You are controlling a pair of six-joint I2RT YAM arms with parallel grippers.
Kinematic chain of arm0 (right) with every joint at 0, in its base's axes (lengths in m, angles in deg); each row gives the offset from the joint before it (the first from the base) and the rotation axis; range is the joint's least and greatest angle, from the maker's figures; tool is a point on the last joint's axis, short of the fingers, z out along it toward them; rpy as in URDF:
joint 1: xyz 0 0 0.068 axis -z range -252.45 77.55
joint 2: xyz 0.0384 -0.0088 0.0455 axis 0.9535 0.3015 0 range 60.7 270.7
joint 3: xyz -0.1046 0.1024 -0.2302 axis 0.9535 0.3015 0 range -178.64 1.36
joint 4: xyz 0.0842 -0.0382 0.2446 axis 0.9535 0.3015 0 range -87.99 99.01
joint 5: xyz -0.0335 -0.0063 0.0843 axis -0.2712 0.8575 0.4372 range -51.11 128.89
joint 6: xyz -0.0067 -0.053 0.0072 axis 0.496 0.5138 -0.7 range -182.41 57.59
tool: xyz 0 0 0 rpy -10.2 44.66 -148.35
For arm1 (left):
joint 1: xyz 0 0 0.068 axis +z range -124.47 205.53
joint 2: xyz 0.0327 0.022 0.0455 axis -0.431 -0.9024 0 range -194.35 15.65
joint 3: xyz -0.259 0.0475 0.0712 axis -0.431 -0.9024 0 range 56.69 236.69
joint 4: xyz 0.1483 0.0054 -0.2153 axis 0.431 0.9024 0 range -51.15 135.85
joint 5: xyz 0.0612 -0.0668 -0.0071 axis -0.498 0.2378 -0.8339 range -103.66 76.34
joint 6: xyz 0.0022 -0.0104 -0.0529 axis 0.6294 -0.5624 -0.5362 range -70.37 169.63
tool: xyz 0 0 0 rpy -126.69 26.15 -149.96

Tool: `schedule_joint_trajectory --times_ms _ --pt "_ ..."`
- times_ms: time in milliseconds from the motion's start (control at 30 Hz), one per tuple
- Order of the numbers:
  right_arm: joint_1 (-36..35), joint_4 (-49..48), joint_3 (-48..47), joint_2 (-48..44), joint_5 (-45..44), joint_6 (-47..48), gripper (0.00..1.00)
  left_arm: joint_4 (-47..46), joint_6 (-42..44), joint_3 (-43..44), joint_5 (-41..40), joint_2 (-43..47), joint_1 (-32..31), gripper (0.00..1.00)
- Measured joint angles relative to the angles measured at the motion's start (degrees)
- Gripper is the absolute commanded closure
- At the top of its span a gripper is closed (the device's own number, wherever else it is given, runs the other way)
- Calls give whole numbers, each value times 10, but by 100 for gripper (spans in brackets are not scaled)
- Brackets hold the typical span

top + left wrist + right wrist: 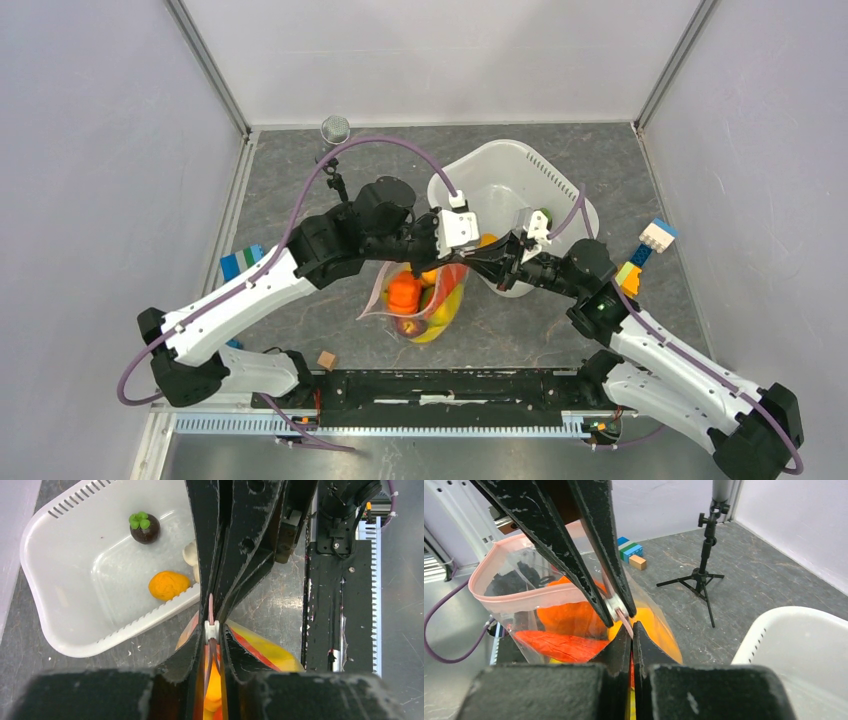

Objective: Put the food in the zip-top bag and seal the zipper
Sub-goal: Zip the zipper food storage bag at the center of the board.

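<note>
The zip-top bag [385, 300] lies in front of the arms, with orange, red and yellow food [425, 300] inside it. Its pink zipper [519, 599] stands open in a loop on one side. My left gripper [212, 630] is shut on the zipper's white slider [212, 628]. My right gripper [631, 625] is shut on the zipper's pink end right beside the slider. In the top view the two grippers meet tip to tip, left gripper [458, 257] and right gripper [503, 264]. A dark maroon fruit with a green top [145, 527] and an orange piece [168, 585] lie in the white tub [60, 630].
The white tub [560, 190] stands just behind the grippers. Coloured block stacks sit at the left [243, 262] and right [650, 245]. A small wooden cube [326, 359] lies by the arm bases. A black tripod [704, 565] stands at the back left.
</note>
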Motion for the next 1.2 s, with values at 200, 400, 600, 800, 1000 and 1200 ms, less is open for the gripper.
schedule_joint_trajectory --times_ms 200,400,600,800,1000,1200 --pt "-2 3 8 -10 -51 -3 100 3 0 -20 -10 25 11 98" --pt "-2 3 26 -28 -90 -6 100 5 0 -44 -22 50 14 98" --pt "-2 7 43 -51 -120 -8 100 12 -3 -66 -46 84 17 98" --pt "-2 10 48 -65 -106 0 74 20 -11 -78 -59 116 17 98" --pt "5 19 39 -42 -54 17 27 22 -11 -78 -36 112 18 98" --pt "6 64 -15 -6 -21 60 20 17 -11 -76 -5 94 18 98"
